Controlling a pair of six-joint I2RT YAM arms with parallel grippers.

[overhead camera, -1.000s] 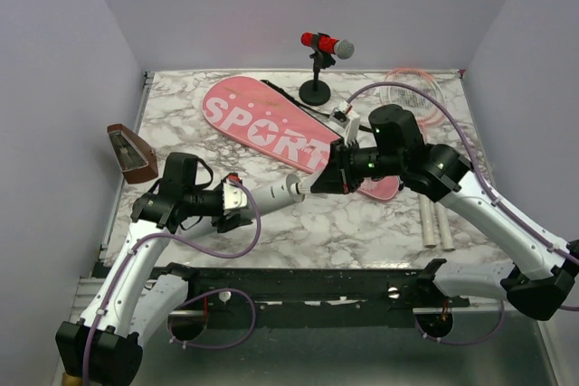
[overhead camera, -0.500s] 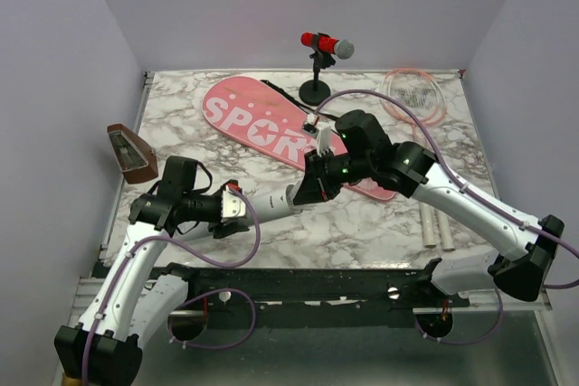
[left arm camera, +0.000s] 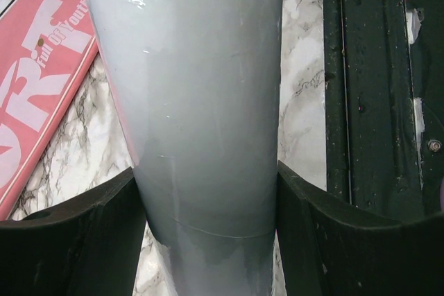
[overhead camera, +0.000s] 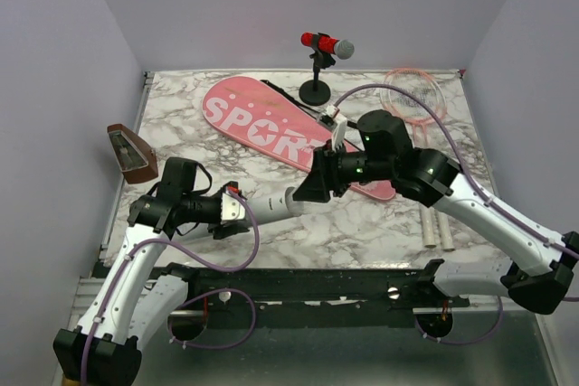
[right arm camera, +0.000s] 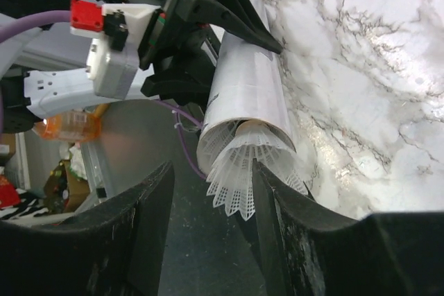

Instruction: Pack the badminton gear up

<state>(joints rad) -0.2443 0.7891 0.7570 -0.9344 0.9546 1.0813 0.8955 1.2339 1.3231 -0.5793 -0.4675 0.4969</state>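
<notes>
Your left end effector [left arm camera: 208, 199] clamps the white tube [left arm camera: 208, 67]; your right end effector [right arm camera: 213, 171] stands parted at its shuttlecock [right arm camera: 241, 175] end. Next, likely push the shuttlecock further into the tube

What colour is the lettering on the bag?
White, on the pink bag; the top view shows it best.

Place: a robot lab's test cell.
Enclosure: plain lavender walls [overhead camera: 54, 42] stand left, right and beyond the jaws.
Surface: a marble-patterned desk [overhead camera: 181, 115] lies beneath the jaws.
Rig: left arm [overhead camera: 127, 268] and right arm [overhead camera: 507, 223] are bolted to a black rail [overhead camera: 298, 282] behind the jaws, with purple cables [overhead camera: 257, 228] looping off them.
</notes>
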